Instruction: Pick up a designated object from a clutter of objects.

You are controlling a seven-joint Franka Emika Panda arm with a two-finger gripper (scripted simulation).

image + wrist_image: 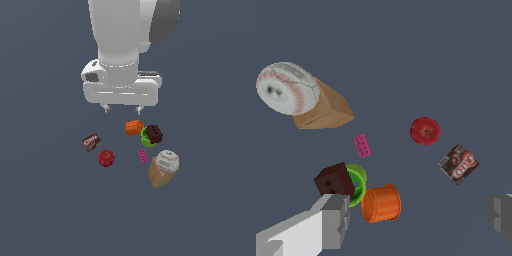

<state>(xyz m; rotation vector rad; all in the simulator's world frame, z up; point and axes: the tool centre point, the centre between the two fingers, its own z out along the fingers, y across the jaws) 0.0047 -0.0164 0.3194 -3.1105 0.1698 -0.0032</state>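
Tool: tool [122,108] hangs above the clutter, released, its fingers [333,220] wide apart with nothing between them; no contact with any item
Cup: green cup [147,139] stands upright, just beside the orange cylinder [133,127]; the brown brick [154,133] rests against its rim and covers part of the mouth, so whether anything lies inside cannot be told
Pink brick: pink brick [143,156] lies flat on the tabletop [50,210], alone in the gap between cup and box, touching neither; apple on the exterior view's left of it, ball on the right
Neighbours: baseball [167,161] sits on the tan box [159,175]; red apple [106,158] and dark packet [92,142] lie apart from the rest, near each other
Obstruction: cylinder and brown brick lie nearest below the tool
Unclear: packet's print is too blurred to read; the brick's studs barely show
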